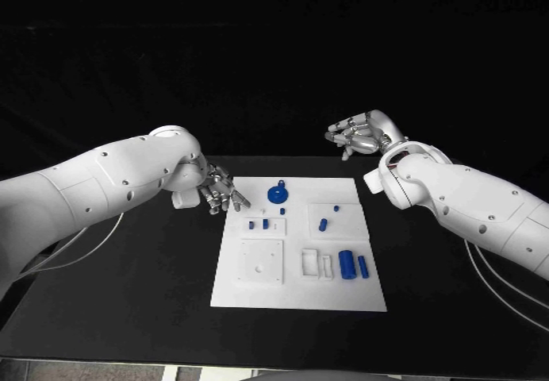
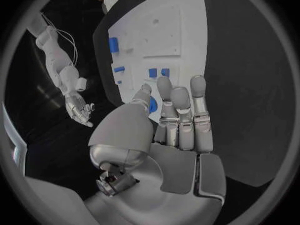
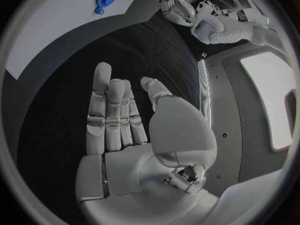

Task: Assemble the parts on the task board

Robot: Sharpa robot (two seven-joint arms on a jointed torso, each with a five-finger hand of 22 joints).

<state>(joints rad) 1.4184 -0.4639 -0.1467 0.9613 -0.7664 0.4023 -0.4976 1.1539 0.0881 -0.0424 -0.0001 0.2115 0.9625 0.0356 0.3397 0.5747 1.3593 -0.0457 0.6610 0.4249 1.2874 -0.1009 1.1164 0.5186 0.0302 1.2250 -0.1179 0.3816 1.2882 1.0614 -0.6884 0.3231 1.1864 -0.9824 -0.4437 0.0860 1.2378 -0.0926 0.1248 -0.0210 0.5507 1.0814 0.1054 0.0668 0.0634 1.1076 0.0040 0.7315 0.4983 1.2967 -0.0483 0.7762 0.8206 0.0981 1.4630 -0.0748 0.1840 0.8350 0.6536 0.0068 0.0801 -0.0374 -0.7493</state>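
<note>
1 flat white rectangular task board (image 1: 300,282) sits mid-table on the black table (image 1: 137,302). Counted on it in the head view, 8 blue parts:
- 1 round blue disc-shaped part w/ a small tab (image 1: 278,193), at the board's far edge, nearest the left hand.
- 1 tiny blue peg (image 1: 282,210) just below that disc.
- 2 small blue square blocks (image 1: 259,225) side by side in the board's left-middle area.
- 1 short blue slanted piece (image 1: 324,224) in the raised square on the board's right-middle, w/ another tiny blue peg (image 1: 336,209) just above it.
- 1 thick blue cylinder (image 1: 347,260) and 1 thin blue bar (image 1: 364,267) standing next to each other near the board's right edge, toward the near end.

2 hands. Left silver hand (image 1: 220,193) hovers at the board's far-left corner, fingers straight and close together, holding nothing; it doesn't touch the board. Right silver hand (image 1: 357,135) is raised well beyond the board's far-right corner, over bare table; the right wrist view shows its fingers (image 3: 111,110) extended, palm empty.

Hard to make out: white sockets and recesses on the board blend into the plate, so their shapes are unclear. The pegs are too small to read in detail. The left hand covers the board's far-left corner.
</note>
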